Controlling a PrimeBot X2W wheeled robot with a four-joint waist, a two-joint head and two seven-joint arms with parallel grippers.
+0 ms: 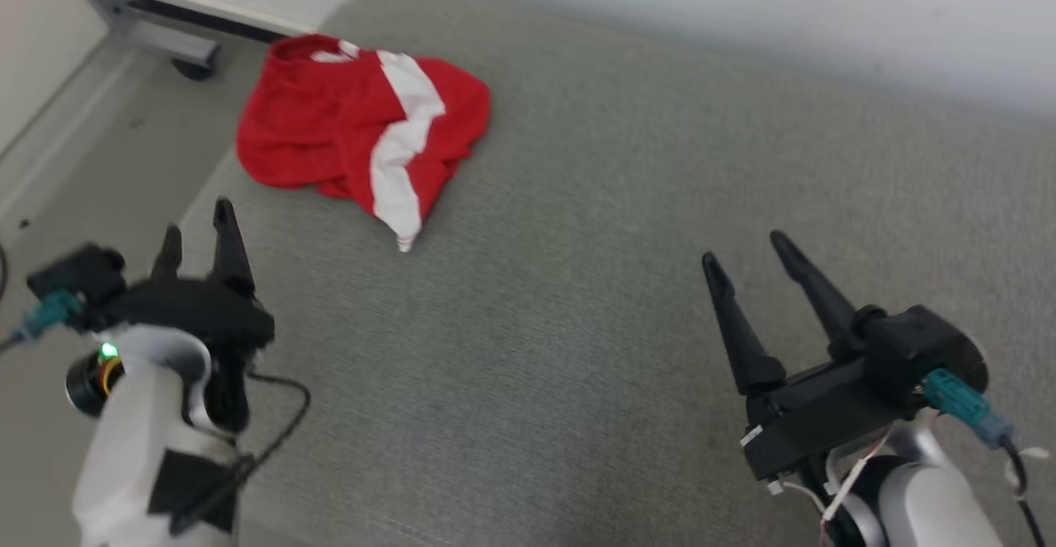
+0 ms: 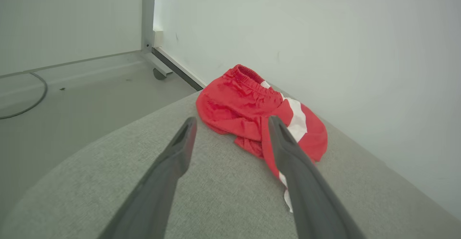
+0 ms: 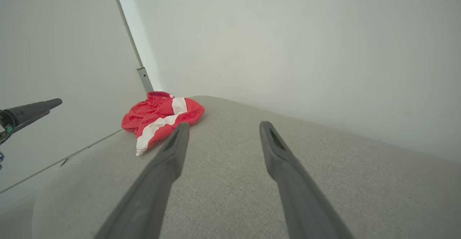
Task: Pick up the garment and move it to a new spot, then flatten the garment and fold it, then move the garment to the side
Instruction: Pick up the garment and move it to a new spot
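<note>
The garment (image 1: 355, 126) is a pair of red shorts with a white side stripe, lying crumpled at the far left corner of the grey fabric surface (image 1: 577, 283). Its elastic waistband faces the wall. My left gripper (image 1: 198, 229) hovers open at the surface's left edge, short of the garment (image 2: 248, 113), which lies beyond its tips. My right gripper (image 1: 747, 250) stands open over the right part of the surface, well away from the garment (image 3: 158, 118). Nothing is between either pair of fingers.
A pale wall (image 1: 660, 2) runs along the far side of the surface. On the floor at far left stands a grey metal frame leg with a castor (image 1: 194, 64). A dark cable (image 2: 32, 102) lies on the floor. The left gripper's tip (image 3: 36, 109) shows at the right wrist view's left edge.
</note>
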